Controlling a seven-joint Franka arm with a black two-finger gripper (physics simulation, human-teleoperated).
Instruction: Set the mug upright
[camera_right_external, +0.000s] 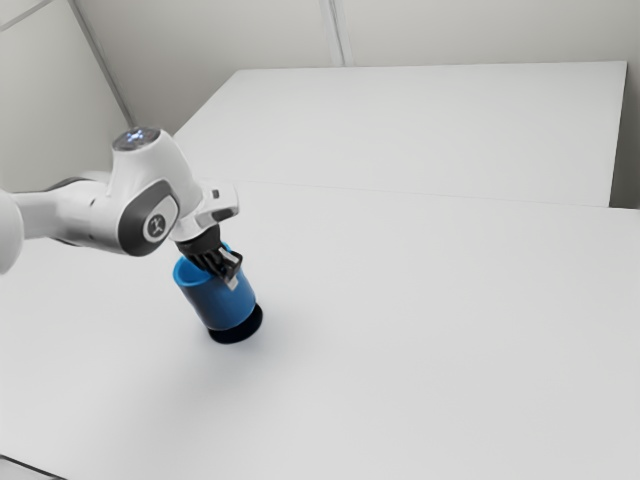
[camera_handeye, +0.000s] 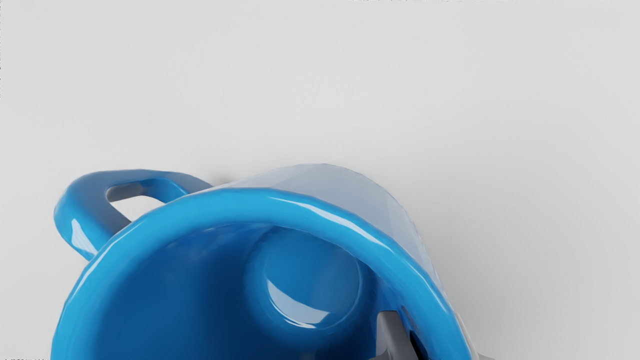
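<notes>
The blue mug (camera_right_external: 217, 301) leans in the exterior view, its open rim raised toward that view's upper left and its base low above a dark round patch. My gripper (camera_right_external: 226, 268) is at the rim, shut on the mug's wall. In the wrist view the mug (camera_handeye: 240, 205) shows its mouth, inner bottom and handle, the handle standing out on the side away from the fingers. There the gripper (camera_handeye: 431, 336) has one finger inside the mug and the other against the outside of the wall. Whether the base touches the table cannot be told.
The white table (camera_right_external: 430, 330) extends around the mug. Another white surface (camera_right_external: 420, 130) lies behind it, with pale walls beyond. A dark-edged corner (camera_right_external: 30, 468) shows at the exterior view's lower left.
</notes>
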